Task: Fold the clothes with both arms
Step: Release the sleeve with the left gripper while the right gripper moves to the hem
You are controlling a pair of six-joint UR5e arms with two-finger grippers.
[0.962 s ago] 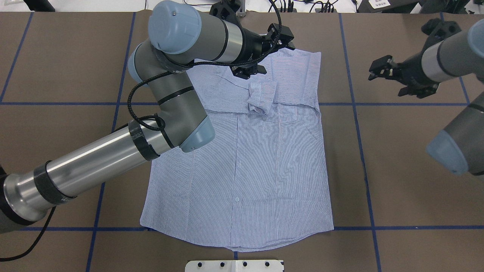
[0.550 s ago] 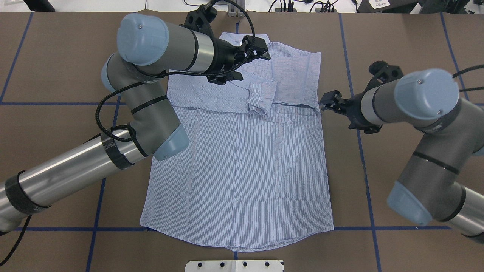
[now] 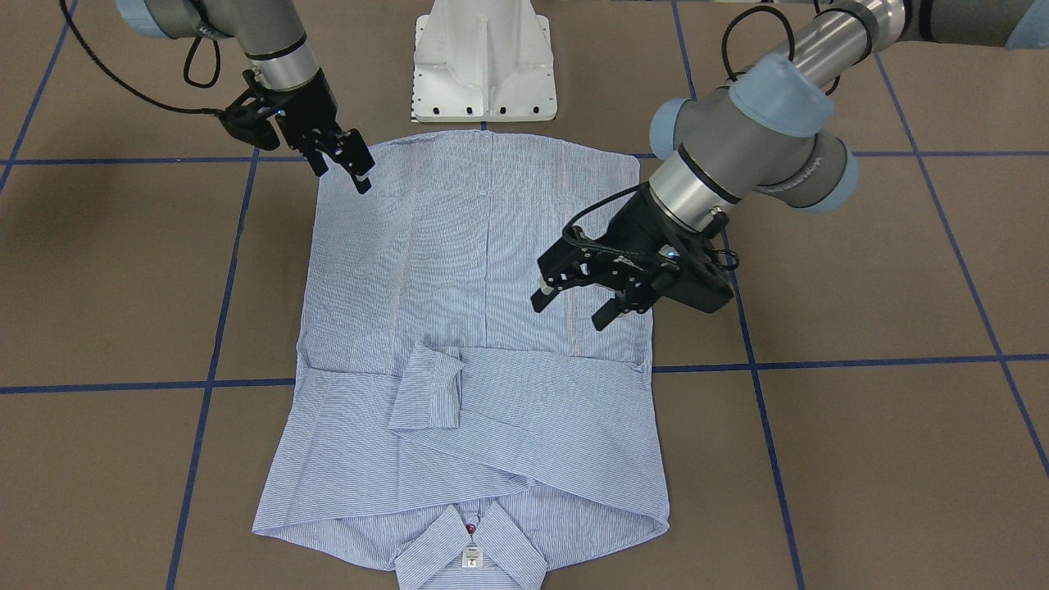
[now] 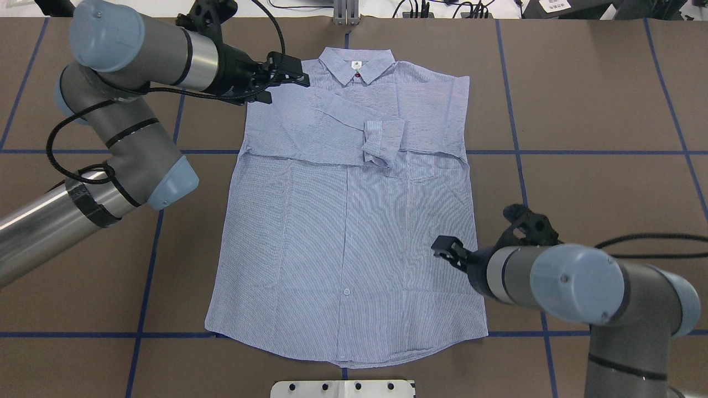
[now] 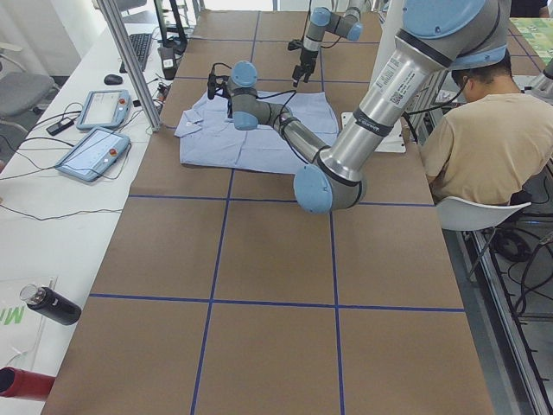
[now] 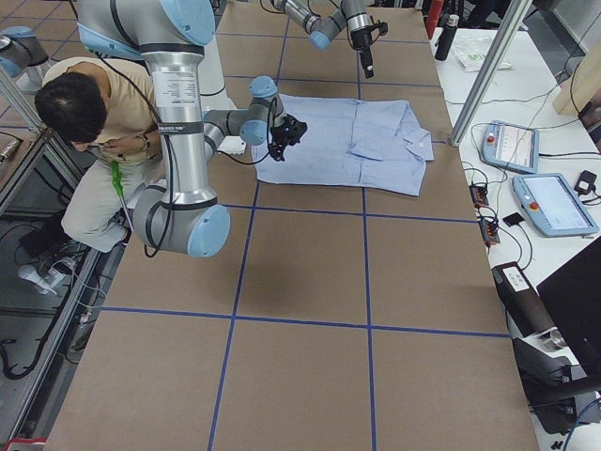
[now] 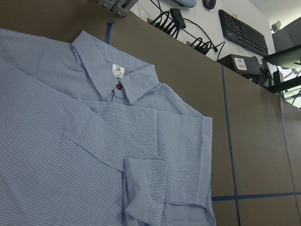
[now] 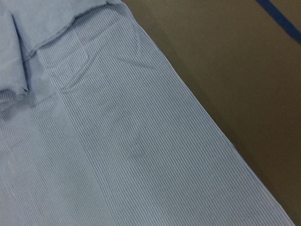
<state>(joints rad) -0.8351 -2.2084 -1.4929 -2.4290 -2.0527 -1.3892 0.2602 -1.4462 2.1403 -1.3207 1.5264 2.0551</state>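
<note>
The striped shirt (image 4: 354, 232) lies flat and face up on the brown table, collar (image 4: 357, 63) at the far side. Both sleeves are folded across the chest, and one cuff (image 4: 381, 141) is turned back near the middle. My left gripper (image 4: 287, 88) hovers open over the shirt's left shoulder, holding nothing; it also shows raised above the cloth (image 3: 570, 310). My right gripper (image 4: 442, 249) is open over the shirt's lower right side, near the hem corner (image 3: 348, 168). The left wrist view shows the collar label (image 7: 117, 72); the right wrist view shows the shirt's side edge (image 8: 202, 113).
The white pedestal base (image 3: 483, 65) stands at the table's near edge by the hem. Blue tape lines (image 4: 525, 152) grid the table. A seated person (image 5: 484, 138) is beside the robot. Tablets (image 5: 95, 151) and a bottle (image 5: 47, 304) lie on a side bench.
My left gripper has drawn back leftward from over the collar to the left shoulder. My right arm has swung toward the robot, from the sleeve edge to the lower right side. The shirt has not moved.
</note>
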